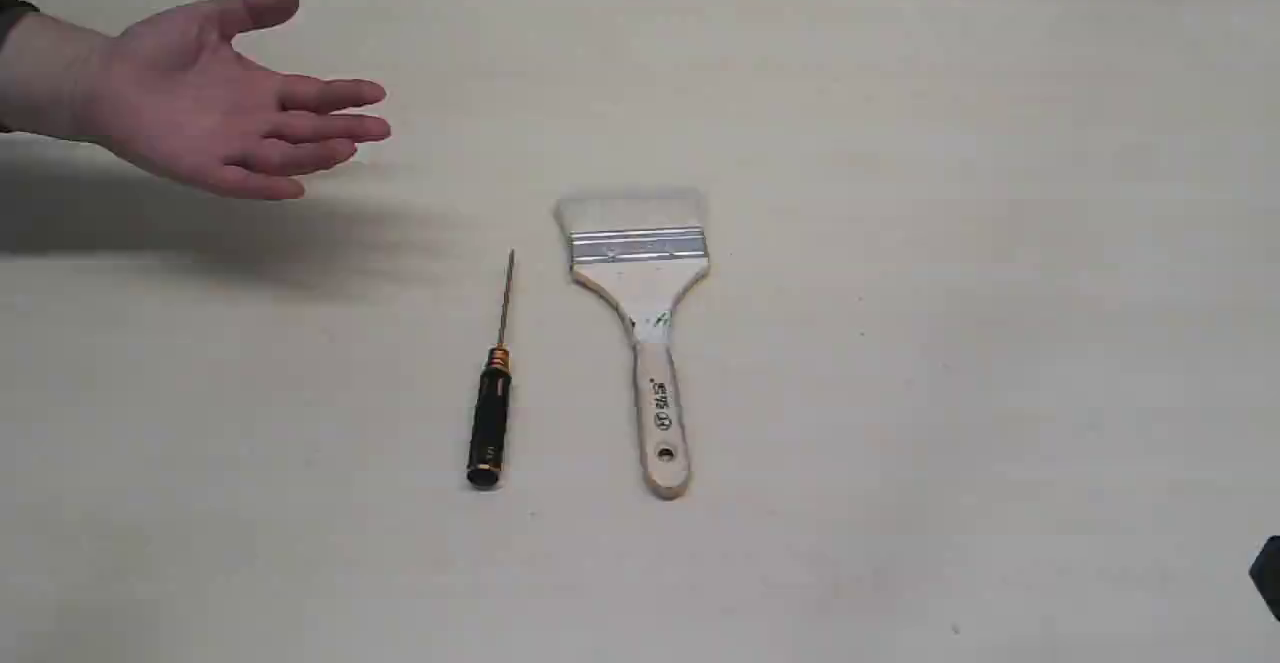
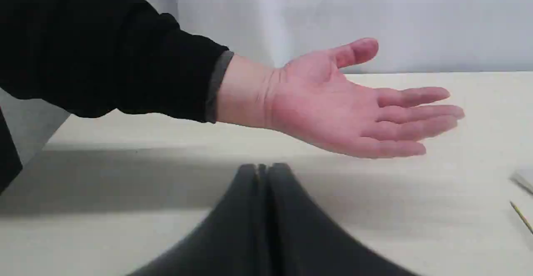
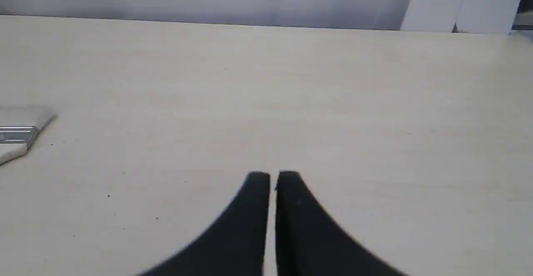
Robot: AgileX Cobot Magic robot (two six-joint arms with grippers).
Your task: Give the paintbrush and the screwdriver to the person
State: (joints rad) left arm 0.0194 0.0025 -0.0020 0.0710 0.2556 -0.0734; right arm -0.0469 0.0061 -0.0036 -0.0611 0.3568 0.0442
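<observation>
The paintbrush (image 1: 640, 323) lies flat mid-table, pale bristles pointing away, wooden handle toward the front edge. Just left of it lies the screwdriver (image 1: 494, 393), black handle near, thin shaft pointing away. The person's hand (image 1: 210, 98) hovers palm up at the far left, the dark sleeve at the frame edge. In the left wrist view the hand (image 2: 345, 105) floats above the table beyond my left gripper (image 2: 263, 168), which is shut and empty. My right gripper (image 3: 272, 176) is shut on nothing, with the paintbrush's corner (image 3: 21, 134) off to one side. The screwdriver's tip (image 2: 520, 215) shows at the edge.
The beige table (image 1: 950, 243) carries only these tools. A dark piece of the right arm (image 1: 1268, 573) pokes in at the lower right corner of the exterior view. A pale curtain backs the table's far edge.
</observation>
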